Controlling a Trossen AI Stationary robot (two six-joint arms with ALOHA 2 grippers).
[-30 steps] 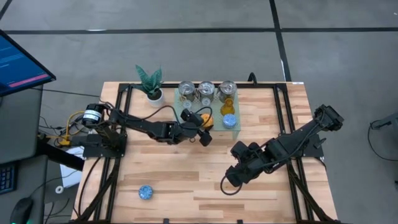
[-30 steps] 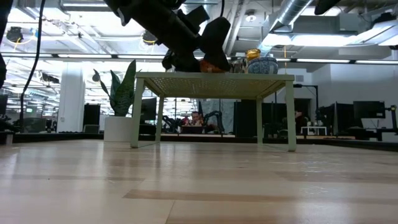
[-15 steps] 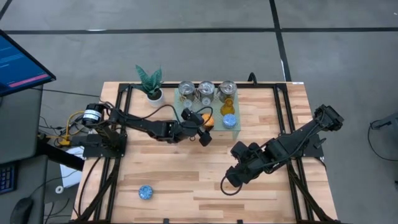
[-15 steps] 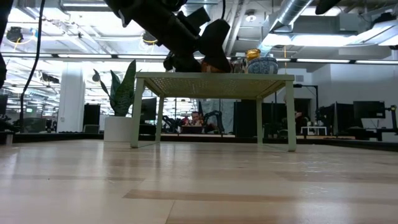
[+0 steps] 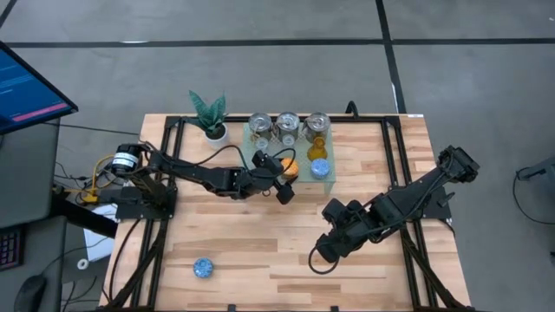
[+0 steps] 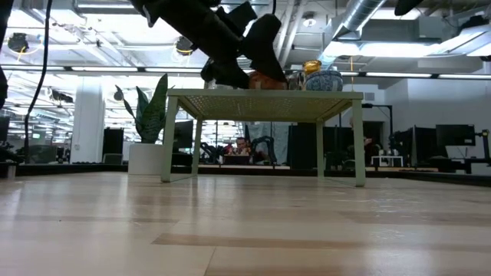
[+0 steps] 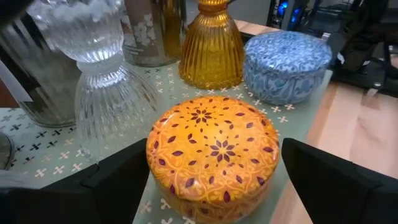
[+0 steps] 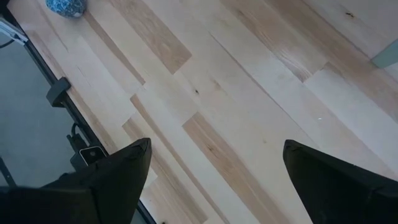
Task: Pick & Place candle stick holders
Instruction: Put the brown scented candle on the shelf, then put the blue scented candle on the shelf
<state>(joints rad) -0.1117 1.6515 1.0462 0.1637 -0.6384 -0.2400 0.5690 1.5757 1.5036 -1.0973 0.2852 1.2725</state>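
Observation:
The orange patterned holder [image 7: 212,152] stands on its base at the near edge of the pale green stand [image 7: 297,118]. My left gripper [image 7: 214,186] is open, one finger on each side of it, reaching in at a downward slant from the table's left. Behind it on the stand are two clear glass holders [image 7: 102,81], an amber one [image 7: 211,46], a blue one [image 7: 286,62] and three silver ones [image 5: 287,126]. Another blue holder [image 5: 203,269] lies on the table near the front left. My right gripper [image 5: 319,256] hangs open over bare table at the front right.
A green plant in a white pot [image 5: 209,117] stands left of the stand at the far edge. Black frame rails [image 8: 59,90] run along the table's sides. Bare wood lies between the stand and the near edge.
My left gripper's fingers have spread a little around the orange holder, which stays put on the stand; more of it now shows in the low view.

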